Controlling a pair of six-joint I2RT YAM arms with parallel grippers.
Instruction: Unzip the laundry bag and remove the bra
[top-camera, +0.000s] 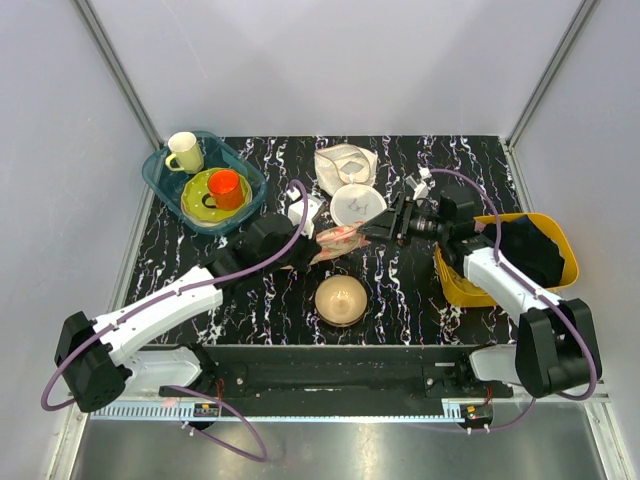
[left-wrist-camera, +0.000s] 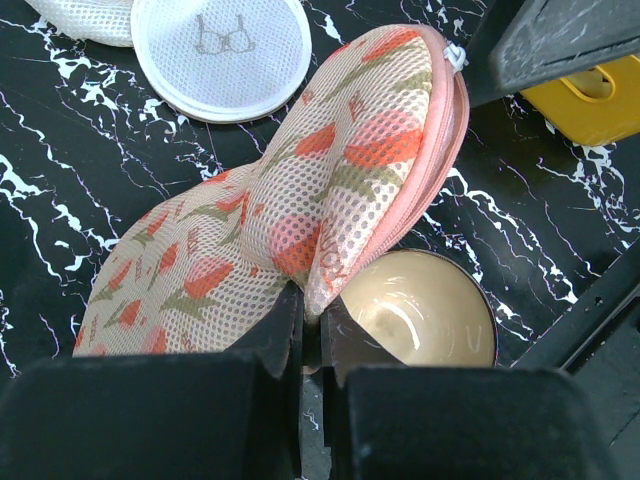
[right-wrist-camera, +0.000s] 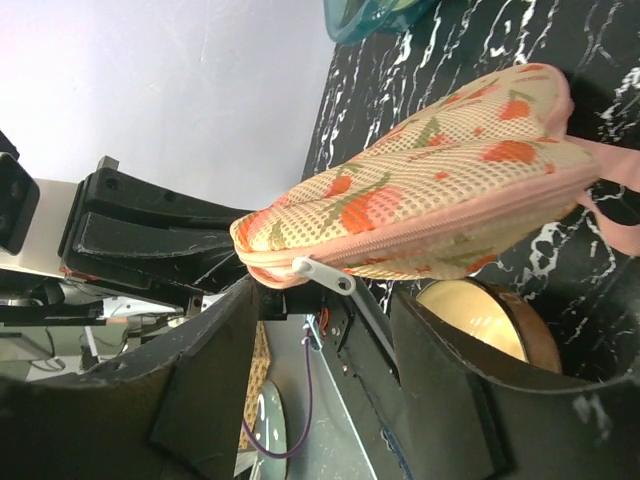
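Note:
The laundry bag (top-camera: 338, 240) is salmon-pink mesh with orange-and-green marks, held up off the black marble table. My left gripper (top-camera: 305, 252) is shut on its lower edge, as the left wrist view shows (left-wrist-camera: 312, 305), with the bag (left-wrist-camera: 300, 190) rising above the fingers. The zip is closed. Its white pull (right-wrist-camera: 326, 274) hangs at the bag's end (right-wrist-camera: 430, 215), between the fingertips of my open right gripper (right-wrist-camera: 325, 300), untouched. In the top view the right gripper (top-camera: 385, 228) is at the bag's right end. No bra shows.
A tan dome bowl (top-camera: 341, 300) sits just below the bag. A round white mesh disc (top-camera: 358, 203) and beige cloth (top-camera: 345, 163) lie behind. A teal tray (top-camera: 160, 175) with cups and a plate is back left. A yellow bin (top-camera: 565, 255) with dark cloth is right.

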